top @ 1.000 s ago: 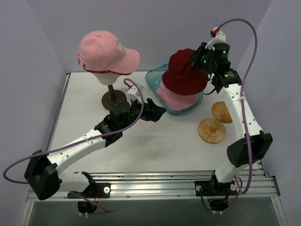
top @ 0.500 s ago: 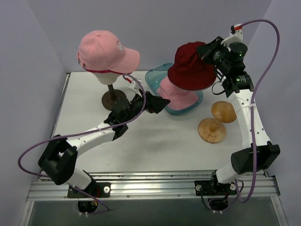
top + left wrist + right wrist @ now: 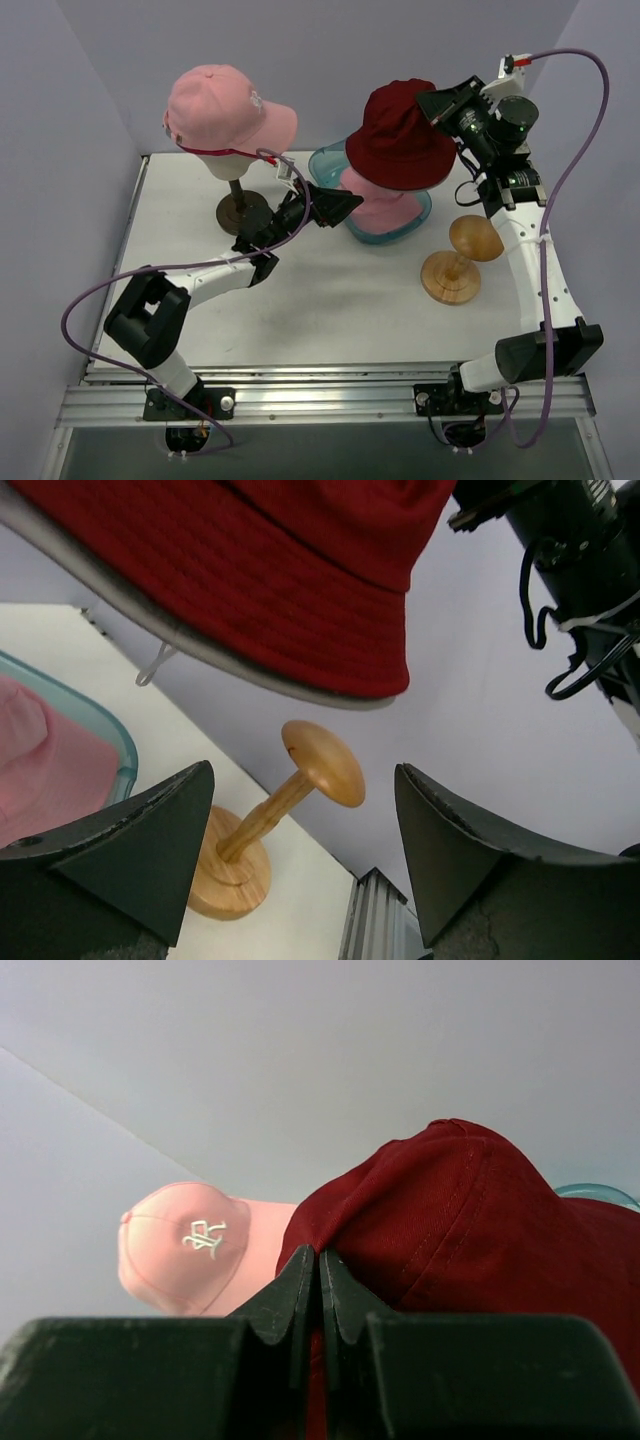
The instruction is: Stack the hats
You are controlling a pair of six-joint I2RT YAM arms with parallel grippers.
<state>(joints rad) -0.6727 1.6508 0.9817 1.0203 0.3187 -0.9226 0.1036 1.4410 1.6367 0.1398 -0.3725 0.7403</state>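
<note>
Since a second ago the right claw (image 3: 441, 104) has hauled the red hat (image 3: 398, 140) higher, while the left claw (image 3: 338, 204) has pushed forward to the tray (image 3: 322, 163). From above, I see the right claw pinching the side of the crown, so the hat hangs free below and left of it. I reckon that height keeps the brim clear of what lies underneath. Under the hanging hat the bucket hat (image 3: 385, 212) sits in the tray, just ahead of the left claw. That claw is spread and empty, pointing level rather than down at it. Well left of that claw the pink cap (image 3: 225, 108) rides the head form (image 3: 218, 166), with a magenta cap (image 3: 205, 151) showing only as a dark rim beneath it. Well back toward the base from the right claw, the stand (image 3: 455, 262) is bare.

On the left wrist, the fingers (image 3: 140, 850) stand wide apart with nothing between them. The red hat's brim, grey underneath, fills the space above them and is cut off by the frame. The stand shows between and beyond the tips. Left of the claw I get only a corner of tray and a patch of pink cloth, too little to read the bucket hat's shape.

On the right wrist, the fingers (image 3: 290, 1290) are pressed together on a fold of red cloth. The crown bulges beyond to the right and the pink cap sits beyond to the left. The tray is a mere sliver, and the left claw is out of sight
</note>
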